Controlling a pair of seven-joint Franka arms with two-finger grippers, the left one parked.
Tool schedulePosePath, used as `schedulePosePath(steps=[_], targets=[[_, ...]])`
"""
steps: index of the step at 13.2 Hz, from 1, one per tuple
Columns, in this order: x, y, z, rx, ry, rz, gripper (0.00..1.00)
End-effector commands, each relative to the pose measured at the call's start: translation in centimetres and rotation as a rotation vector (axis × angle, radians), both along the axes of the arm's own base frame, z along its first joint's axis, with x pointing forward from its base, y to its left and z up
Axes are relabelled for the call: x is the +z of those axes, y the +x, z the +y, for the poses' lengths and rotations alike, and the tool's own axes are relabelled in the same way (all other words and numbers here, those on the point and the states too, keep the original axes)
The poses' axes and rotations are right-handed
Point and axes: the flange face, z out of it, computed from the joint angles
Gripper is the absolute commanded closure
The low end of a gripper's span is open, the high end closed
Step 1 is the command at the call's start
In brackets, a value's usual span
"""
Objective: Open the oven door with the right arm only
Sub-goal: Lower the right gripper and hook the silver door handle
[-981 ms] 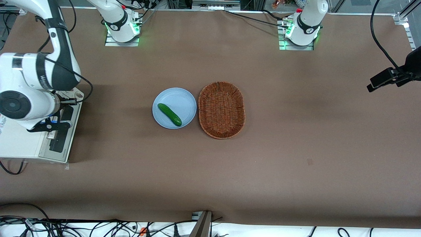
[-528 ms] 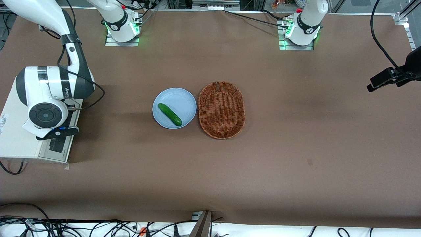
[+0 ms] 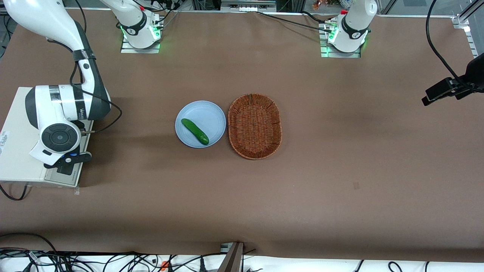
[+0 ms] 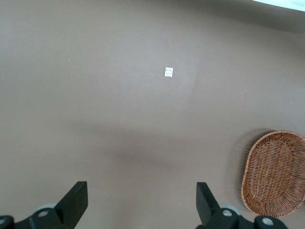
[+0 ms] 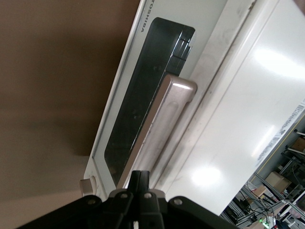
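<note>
Oven door [image 5: 138,114] closed, at working arm's end of desk [image 3: 302,196]. Tool [image 5: 139,183] clenched, empty, poised just above bar handle [image 5: 162,129]. Advice: spread fingers, straddle handle, pull down along hinge arc.

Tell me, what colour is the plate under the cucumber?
The plate is pale blue, clearest in the front view.

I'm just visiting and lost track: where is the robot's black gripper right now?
The black gripper of the right arm hangs above the cream-white toaster oven at the working arm's end of the table, fingers shut, at the long silver bar handle of the oven door.
</note>
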Motion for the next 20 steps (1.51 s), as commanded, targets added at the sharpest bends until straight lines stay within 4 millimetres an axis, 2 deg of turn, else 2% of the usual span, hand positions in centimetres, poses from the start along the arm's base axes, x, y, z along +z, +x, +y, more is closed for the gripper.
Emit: schedulePosePath(steps=[1, 6, 10, 16, 18, 20], targets=[[-0.2, 0.7, -1.3, 0.006, -0.006, -0.013, 1.00], [-0.3, 0.5, -2.7, 0.003, 0.007, 0.008, 1.00], [-2.3, 0.8, -2.7, -0.003, 0.020, 0.009, 1.00], [-5.5, 1.3, -1.1, -0.031, 0.062, -0.017, 1.00], [-6.4, 1.4, 0.3, -0.036, 0.070, -0.039, 1.00], [-8.0, 1.6, 0.8, -0.040, 0.099, -0.046, 1.00]])
